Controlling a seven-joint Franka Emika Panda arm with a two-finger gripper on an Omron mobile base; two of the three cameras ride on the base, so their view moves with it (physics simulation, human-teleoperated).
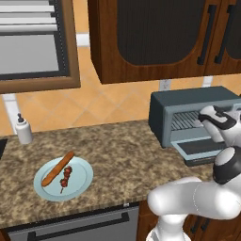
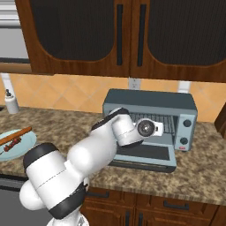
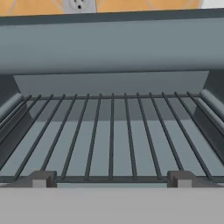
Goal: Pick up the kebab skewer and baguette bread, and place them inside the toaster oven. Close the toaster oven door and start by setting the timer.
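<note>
The white arm [image 2: 88, 152] bends up and reaches toward two o'clock; its gripper [image 3: 111, 179] holds level, jaws wide apart, holding nothing.

White arm hides part of boxy grey-blue toaster oven [image 1: 188, 106] mouth & its dropped door [image 2: 145, 155]; pale blue plate [image 2: 27, 142] cut by left edge.

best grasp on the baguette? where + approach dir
Grip the baguette bread at mid-length, coming from straight above, jaws across its narrow width. It lies flat on the plate, and the kebab skewer sits close beside its lower half, so stay toward the middle or upper end.
</note>
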